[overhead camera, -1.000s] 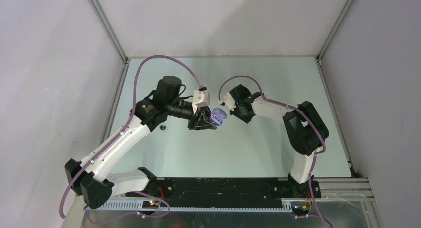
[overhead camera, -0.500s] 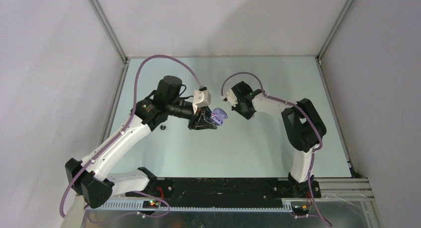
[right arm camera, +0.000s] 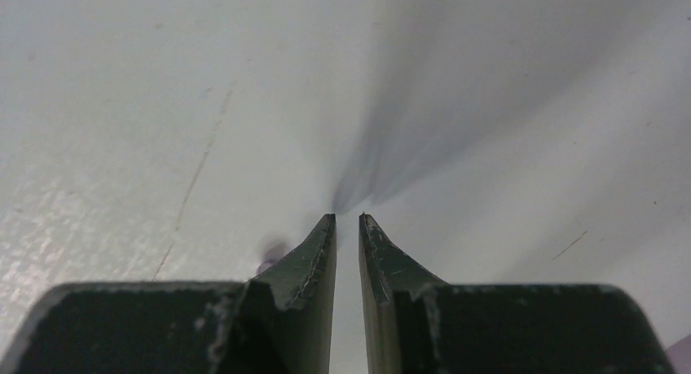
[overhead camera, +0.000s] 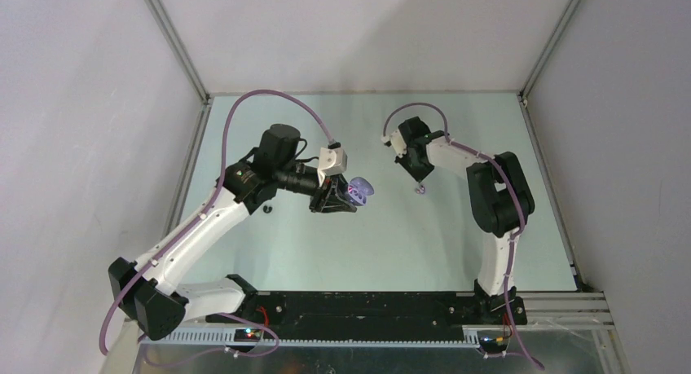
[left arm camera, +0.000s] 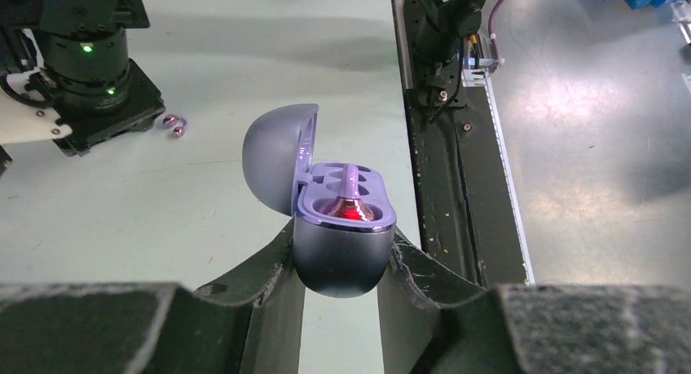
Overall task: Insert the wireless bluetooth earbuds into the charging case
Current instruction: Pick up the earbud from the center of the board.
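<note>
The charging case (left arm camera: 322,203) sits in the left pincer (left arm camera: 342,237) above the worktop (overhead camera: 391,235); an earbud (overhead camera: 421,190) lies right of the case, a second earbud (overhead camera: 269,209) left of it.

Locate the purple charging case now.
The pale purple egg-shaped plastic charging case sits lid-open in the left claw, near the table centre in the top view, left of the right claw.
</note>
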